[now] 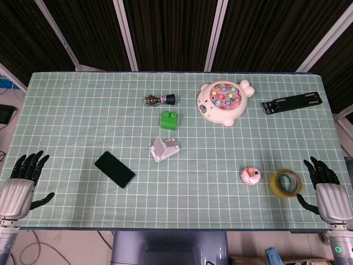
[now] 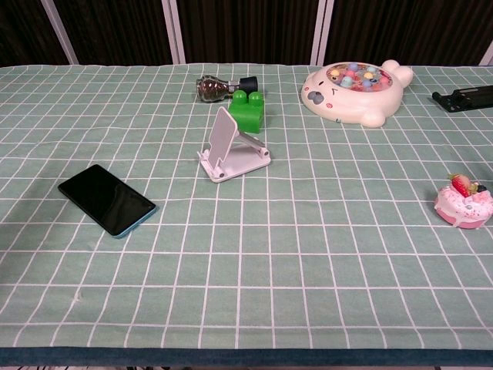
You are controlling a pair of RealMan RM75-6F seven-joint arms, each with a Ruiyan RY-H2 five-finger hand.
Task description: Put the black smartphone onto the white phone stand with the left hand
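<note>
The black smartphone [image 1: 115, 169] [image 2: 107, 200] lies flat, screen up, on the green checked table, left of centre. The white phone stand [image 1: 164, 149] [image 2: 229, 146] sits unfolded a short way to its right and slightly further back, with nothing on it. My left hand [image 1: 21, 182] hovers at the table's near left corner, fingers spread and holding nothing, well left of the phone. My right hand [image 1: 325, 186] hovers at the near right corner, also open. Neither hand shows in the chest view.
Behind the stand sit a green toy block [image 1: 169, 120] and a small dark bulb-like object [image 1: 160, 100]. A cream fishing-game toy [image 1: 223, 102] and a black folded stand [image 1: 292, 102] lie at the back right. A pink doughnut toy [image 1: 251, 175] and a tape roll [image 1: 285, 183] lie near my right hand.
</note>
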